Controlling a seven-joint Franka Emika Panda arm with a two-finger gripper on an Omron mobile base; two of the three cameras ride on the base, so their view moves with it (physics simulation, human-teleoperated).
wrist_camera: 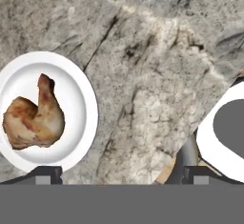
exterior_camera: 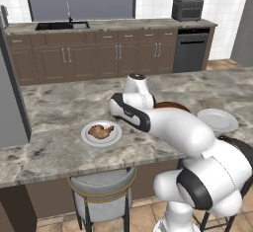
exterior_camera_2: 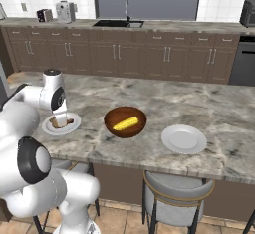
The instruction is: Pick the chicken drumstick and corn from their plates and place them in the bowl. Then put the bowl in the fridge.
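you see the small golden-brown roasted chicken drumstick lying on a round white plate with a grey rim on the grey-veined marble island counter. in the left base view that plate sits at about eight o'clock from the glossy reddish-brown wooden bowl, which the white arm mostly hides there. in the right base view you get the bowl clear: the short bright yellow corn cob lies inside it, slanted, and the drumstick's plate sits at nine o'clock from the bowl, partly behind the arm's wrist. a second white plate lies bare at about four o'clock from the bowl, near it but apart.

in the hand view you look straight down on the counter. the drumstick fills the middle of its plate at the nine o'clock side of the frame, tapered end pointing to twelve. the gripper shows its two dark fingertips at six o'clock, spread as wide as they go with nothing between them; one tip overlaps the lower rim of the plate in that view, the other stands well off to the right. whether the claw touches anything you cannot tell; it looks to hang above the counter beside the drumstick.

behind the island you have dark brown cabinets, a black sink and a dark dishwasher.
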